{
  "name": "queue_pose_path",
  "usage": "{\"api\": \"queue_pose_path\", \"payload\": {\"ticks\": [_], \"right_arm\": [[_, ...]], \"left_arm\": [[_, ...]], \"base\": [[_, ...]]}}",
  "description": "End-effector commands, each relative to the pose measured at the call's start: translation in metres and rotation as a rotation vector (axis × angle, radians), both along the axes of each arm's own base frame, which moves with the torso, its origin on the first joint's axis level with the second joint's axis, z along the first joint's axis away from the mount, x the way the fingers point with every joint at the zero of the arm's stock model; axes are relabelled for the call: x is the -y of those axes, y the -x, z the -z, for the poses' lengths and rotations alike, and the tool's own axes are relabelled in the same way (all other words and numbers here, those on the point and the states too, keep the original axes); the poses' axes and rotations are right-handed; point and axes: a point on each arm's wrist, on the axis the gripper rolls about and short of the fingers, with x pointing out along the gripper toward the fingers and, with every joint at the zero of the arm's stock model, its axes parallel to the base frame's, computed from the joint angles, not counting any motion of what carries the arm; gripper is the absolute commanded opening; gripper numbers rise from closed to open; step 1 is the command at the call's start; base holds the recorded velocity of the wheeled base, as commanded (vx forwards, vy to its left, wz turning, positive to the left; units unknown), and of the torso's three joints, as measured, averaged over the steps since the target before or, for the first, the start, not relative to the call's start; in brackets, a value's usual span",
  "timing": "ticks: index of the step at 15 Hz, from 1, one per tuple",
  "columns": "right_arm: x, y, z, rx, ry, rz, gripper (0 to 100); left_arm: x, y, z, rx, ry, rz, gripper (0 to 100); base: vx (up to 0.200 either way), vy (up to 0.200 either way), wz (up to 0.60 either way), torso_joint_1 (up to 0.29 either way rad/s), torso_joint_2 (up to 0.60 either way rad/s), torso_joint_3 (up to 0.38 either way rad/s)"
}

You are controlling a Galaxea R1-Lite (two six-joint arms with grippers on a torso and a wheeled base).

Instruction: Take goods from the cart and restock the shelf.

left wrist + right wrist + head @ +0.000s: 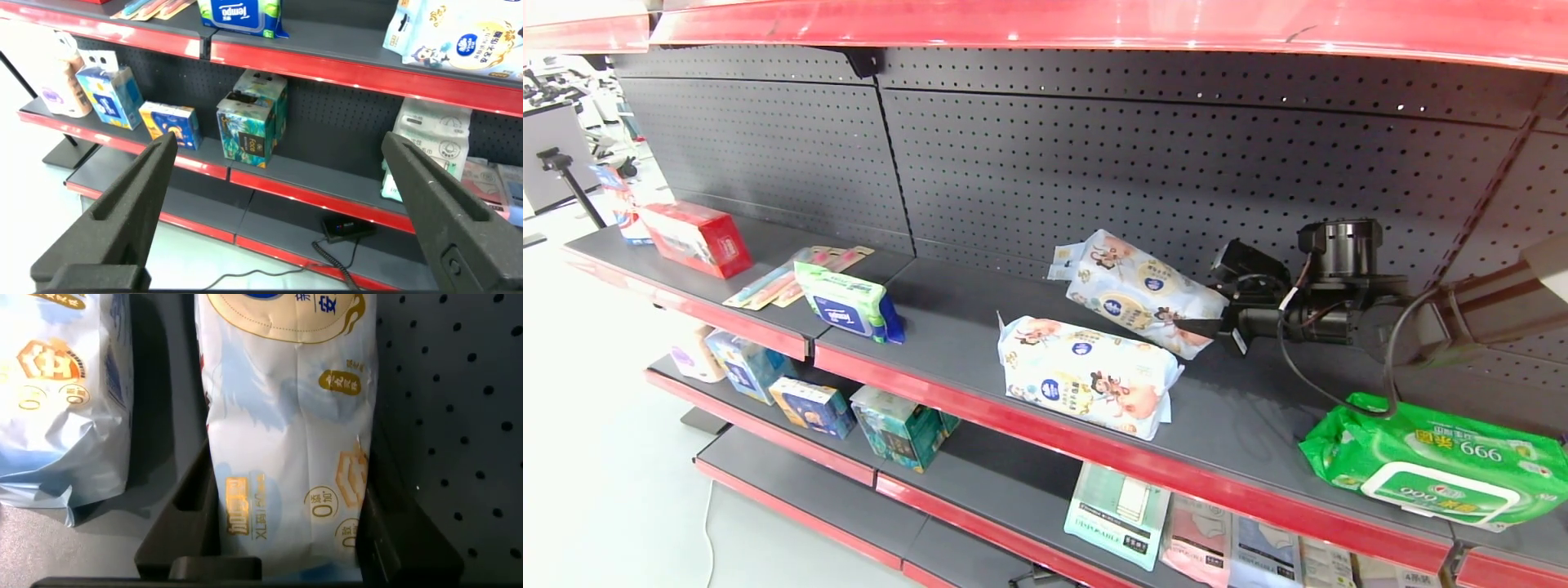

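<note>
— Where is the diaper pack (1139, 290)?
— At the back of the top shelf (1241, 408), angled near the pegboard wall (1094, 163). The right gripper (1205, 331) is clamped on 1 end of it. A 2nd pack (1086, 376) lies just in front.
— And the left gripper (278, 180)?
— Its fingers are spread wide and hold nothing. It faces the lower shelves (327, 175).

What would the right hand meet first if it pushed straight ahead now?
Likely the pegboard back panel: the right hand, shut on the rear diaper pack, points along the shelf and slightly rearward. The front diaper pack lies off that line, though depth is unclear.
</note>
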Motion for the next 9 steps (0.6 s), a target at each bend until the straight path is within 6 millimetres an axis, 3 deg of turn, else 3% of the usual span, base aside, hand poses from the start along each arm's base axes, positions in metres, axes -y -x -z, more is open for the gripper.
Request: {"api": "queue_pose_path", "payload": {"ticks": [1,9], "right_arm": [[0.0019,-0.0004,0.0015,-0.011,-0.006,0.012,0],[0.0029,0.0009,0.0046,-0.111,-0.052,0.059,0]], "left_arm": [[0.0000,-0.0001,0.0000,-0.001,0.000,0.001,100],[0.0000,-0.0001,0.0000,-0.001,0.000,-0.001,100]], "base": [[0.000,0.000,0.00,0.000,0.00,0.000],[0.000,0.000,0.00,0.000,0.00,0.000]]}}
